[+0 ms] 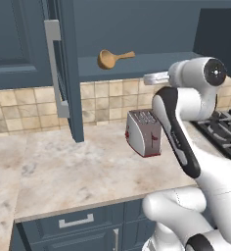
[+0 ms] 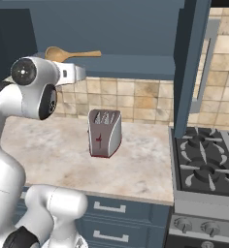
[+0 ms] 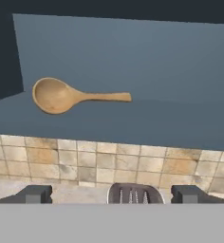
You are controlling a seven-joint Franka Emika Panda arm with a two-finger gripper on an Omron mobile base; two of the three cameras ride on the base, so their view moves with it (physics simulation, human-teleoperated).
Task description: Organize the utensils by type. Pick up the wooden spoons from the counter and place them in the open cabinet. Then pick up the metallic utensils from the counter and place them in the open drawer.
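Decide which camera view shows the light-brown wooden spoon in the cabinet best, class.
The hand view: the light-brown wooden spoon lies large and unobstructed on the slate-blue cabinet shelf, bowl and handle fully visible. The left base view and right base view show it smaller, at an angle.

From behind the arm's left and right, we look forward and down across the counter [image 1: 88, 166]; both views share the toaster [image 1: 144, 132] and open cabinet [image 1: 137, 63]. Our hand view faces that cabinet closely, above the counter's back edge.

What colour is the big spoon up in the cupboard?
Light brown wood; the wooden spoon shows best in the hand view.
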